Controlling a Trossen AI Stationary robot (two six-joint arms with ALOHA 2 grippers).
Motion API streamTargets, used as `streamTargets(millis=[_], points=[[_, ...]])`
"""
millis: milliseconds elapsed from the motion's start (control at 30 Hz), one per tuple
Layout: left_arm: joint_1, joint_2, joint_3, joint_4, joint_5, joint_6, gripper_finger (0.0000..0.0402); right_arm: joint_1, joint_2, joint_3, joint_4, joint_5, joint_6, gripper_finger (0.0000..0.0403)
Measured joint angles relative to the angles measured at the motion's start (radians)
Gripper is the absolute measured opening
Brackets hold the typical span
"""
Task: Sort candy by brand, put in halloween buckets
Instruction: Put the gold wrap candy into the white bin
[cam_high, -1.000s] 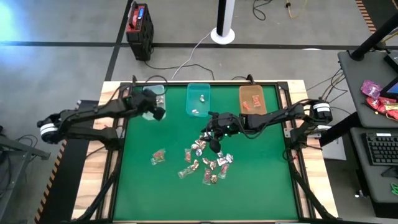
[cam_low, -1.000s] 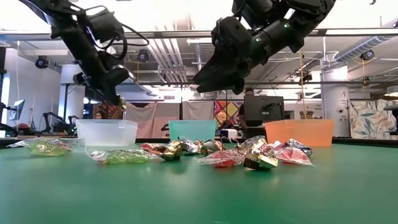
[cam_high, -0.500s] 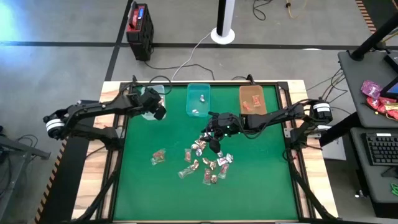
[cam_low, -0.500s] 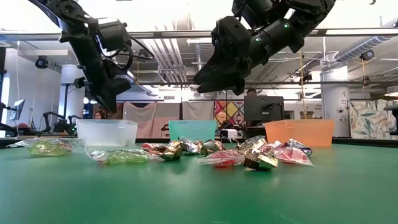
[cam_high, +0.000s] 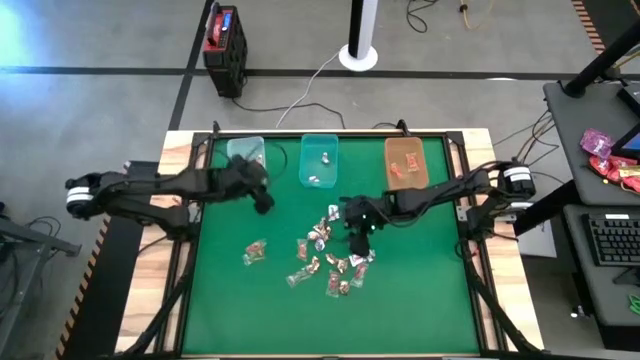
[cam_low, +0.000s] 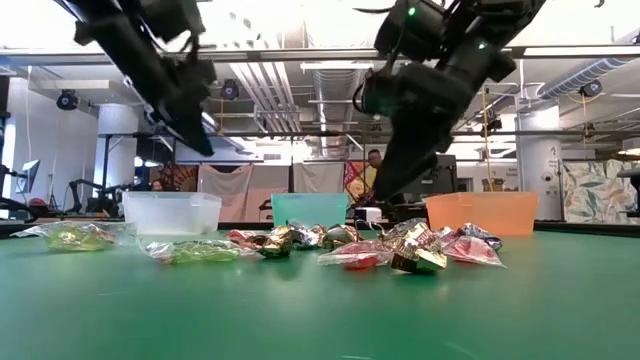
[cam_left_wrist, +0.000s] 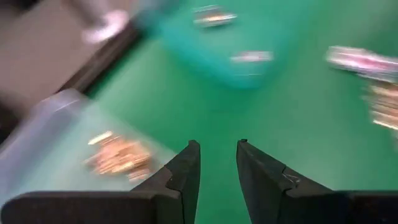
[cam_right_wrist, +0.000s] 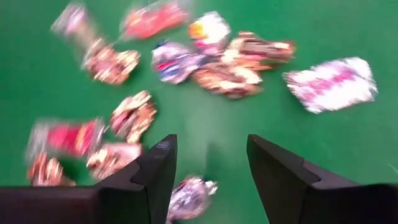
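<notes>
The candy pile (cam_high: 335, 262) lies mid-mat and shows in the low view (cam_low: 390, 248) and the right wrist view (cam_right_wrist: 224, 68); one sweet (cam_high: 255, 251) lies apart to the left. Along the far edge stand the clear bin (cam_high: 245, 150), the teal bin (cam_high: 320, 160) and the orange bin (cam_high: 406, 160), each with sweets inside. My left gripper (cam_high: 264, 200) hangs open and empty over bare mat beside the clear bin (cam_left_wrist: 56, 143). My right gripper (cam_high: 357, 240) is open above the pile's right side, fingers pointing down (cam_low: 380, 195). A sweet (cam_right_wrist: 189, 196) lies below its gap.
A raised black frame (cam_high: 465, 200) borders the green mat. Bare mat lies toward the near edge (cam_high: 330, 320) and on the right side (cam_high: 430, 270). A red-and-black box (cam_high: 224, 38) and a white pole base (cam_high: 358, 55) stand on the floor beyond the table.
My left gripper has moved from over the clear bin toward the near edge and the table's right, out over bare mat. My right gripper has shifted toward the near edge and the right, tipping steeper downward above the candy pile. The sweets have stayed in place.
</notes>
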Motion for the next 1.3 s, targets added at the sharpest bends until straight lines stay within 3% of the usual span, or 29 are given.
streamTargets(millis=[67,167,233,400,533,867,1300], points=[[-0.091,0.006,-0.001,0.038,0.069,0.043,0.0088,0.031,0.000,0.000,0.002,0.055,-0.085,0.0179],[-0.219,0.021,-0.001,0.104,0.088,0.078,0.0088,0.067,0.000,0.000,0.026,0.184,-0.187,0.0171],[-0.287,0.028,-0.001,0.147,0.055,0.088,0.0088,0.073,0.003,0.000,0.059,0.234,-0.226,0.0169],[-0.381,0.026,-0.002,0.177,-0.122,0.092,0.0088,0.068,0.054,0.000,0.180,0.242,-0.274,0.0177],[-0.394,0.015,-0.002,0.173,-0.225,0.093,0.0088,0.068,0.116,0.000,0.236,0.243,-0.311,0.0186],[-0.393,0.013,-0.002,0.180,-0.228,0.111,0.0088,0.039,0.208,0.001,0.349,0.229,-0.313,0.0190],[-0.393,0.013,-0.002,0.188,-0.228,0.111,0.0088,0.027,0.311,0.076,0.343,0.179,-0.320,0.0169]])
